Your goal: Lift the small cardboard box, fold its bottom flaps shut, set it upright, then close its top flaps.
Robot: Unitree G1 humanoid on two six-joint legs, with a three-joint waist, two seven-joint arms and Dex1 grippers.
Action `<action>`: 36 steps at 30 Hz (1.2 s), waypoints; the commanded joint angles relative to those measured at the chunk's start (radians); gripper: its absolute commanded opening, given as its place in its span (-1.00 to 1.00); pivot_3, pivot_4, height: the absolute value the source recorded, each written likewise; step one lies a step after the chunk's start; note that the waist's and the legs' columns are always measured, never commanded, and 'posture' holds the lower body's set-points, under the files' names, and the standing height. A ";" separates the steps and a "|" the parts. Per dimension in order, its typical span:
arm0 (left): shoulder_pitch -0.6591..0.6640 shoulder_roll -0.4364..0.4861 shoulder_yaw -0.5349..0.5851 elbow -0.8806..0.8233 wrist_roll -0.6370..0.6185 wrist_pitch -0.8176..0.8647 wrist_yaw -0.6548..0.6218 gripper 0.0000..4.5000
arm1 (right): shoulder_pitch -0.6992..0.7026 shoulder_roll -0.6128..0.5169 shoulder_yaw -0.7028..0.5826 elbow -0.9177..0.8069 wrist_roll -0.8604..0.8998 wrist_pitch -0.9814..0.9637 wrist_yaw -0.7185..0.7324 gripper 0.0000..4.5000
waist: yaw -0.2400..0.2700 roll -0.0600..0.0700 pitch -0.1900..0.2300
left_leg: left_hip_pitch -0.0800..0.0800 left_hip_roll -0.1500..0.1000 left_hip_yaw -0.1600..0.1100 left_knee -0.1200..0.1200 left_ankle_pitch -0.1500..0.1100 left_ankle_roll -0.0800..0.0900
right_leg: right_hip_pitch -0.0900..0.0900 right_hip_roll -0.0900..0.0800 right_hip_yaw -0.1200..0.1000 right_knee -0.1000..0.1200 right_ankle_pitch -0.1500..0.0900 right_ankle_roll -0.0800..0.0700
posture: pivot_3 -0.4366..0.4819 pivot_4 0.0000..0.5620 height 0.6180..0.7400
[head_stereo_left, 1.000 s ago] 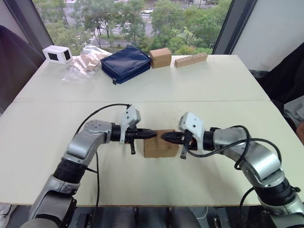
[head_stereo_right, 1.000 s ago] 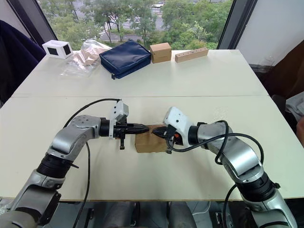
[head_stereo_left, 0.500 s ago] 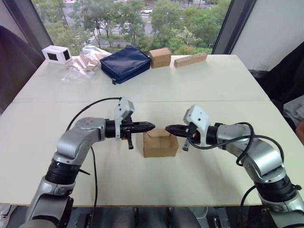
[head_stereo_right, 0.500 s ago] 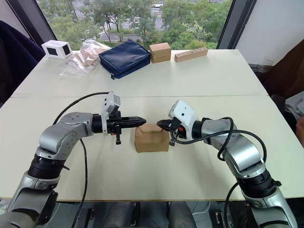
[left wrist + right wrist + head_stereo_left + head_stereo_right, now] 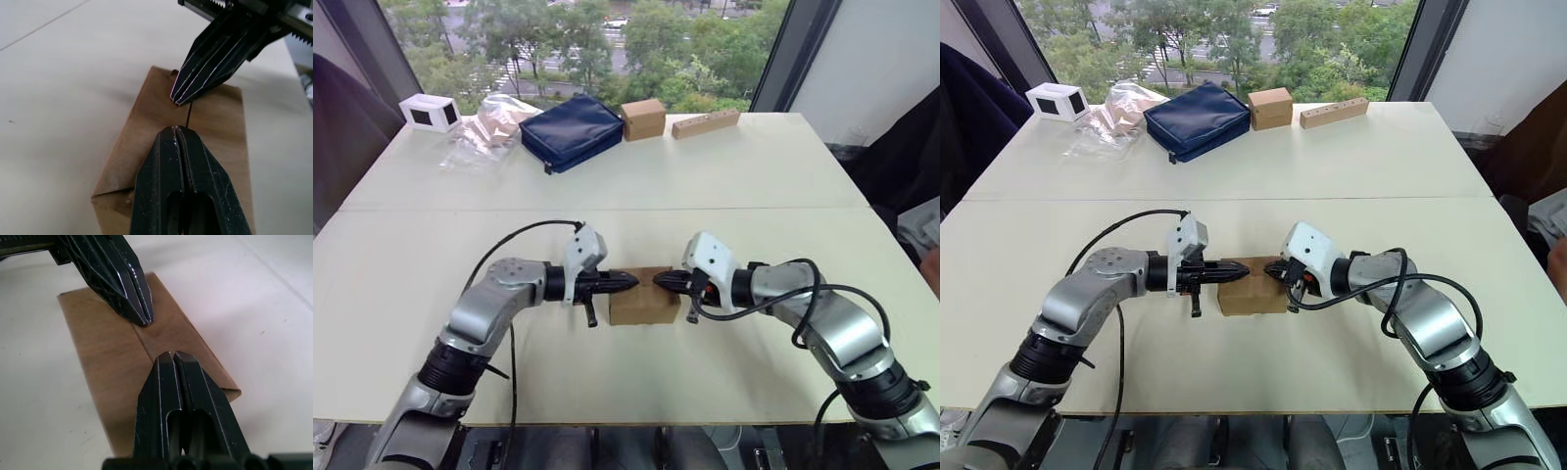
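Brown corrugated small cardboard box [image 5: 644, 304] standing upright; pressed-together left gripper [image 5: 630, 282] and right gripper [image 5: 658, 280] are flattening its top flaps [image 5: 146, 335], apparently finishing.

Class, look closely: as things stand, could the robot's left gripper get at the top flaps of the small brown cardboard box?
Probably yes. The left gripper, fingers shut, already sits over the small brown cardboard box's closed top flaps; the right gripper meets it there without blocking.

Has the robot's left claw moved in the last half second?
Yes. The left gripper has come in and down over the small cardboard box, which sits where it was on the table.
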 commanded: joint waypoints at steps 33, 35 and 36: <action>0.364 0.304 0.401 -0.245 -0.293 0.239 -0.023 -0.99 | 0.334 -0.088 -0.517 -0.188 0.421 0.178 0.041 -1.00 | 0.002 0.000 0.000 | 0.000 0.001 0.000 -0.001 -0.001 0.001 | 0.001 -0.002 0.001 -0.001 0.000 0.000 | -0.05 -0.47 1.00; 0.418 0.316 0.402 -0.250 -0.280 0.220 -0.020 -0.99 | 0.394 -0.112 -0.533 -0.212 0.445 0.189 0.052 -1.00 | 0.001 0.000 0.000 | 0.000 0.001 0.000 -0.002 -0.001 0.001 | 0.001 -0.003 0.001 -0.001 0.000 0.000 | -0.05 -0.47 1.00; 0.436 0.316 0.402 -0.251 -0.276 0.212 -0.018 -0.99 | 0.417 -0.115 -0.540 -0.217 0.458 0.193 0.053 -1.00 | 0.001 0.000 0.000 | 0.001 0.002 0.000 -0.002 -0.001 0.001 | 0.001 -0.002 0.002 -0.001 0.000 0.000 | -0.05 -0.47 1.00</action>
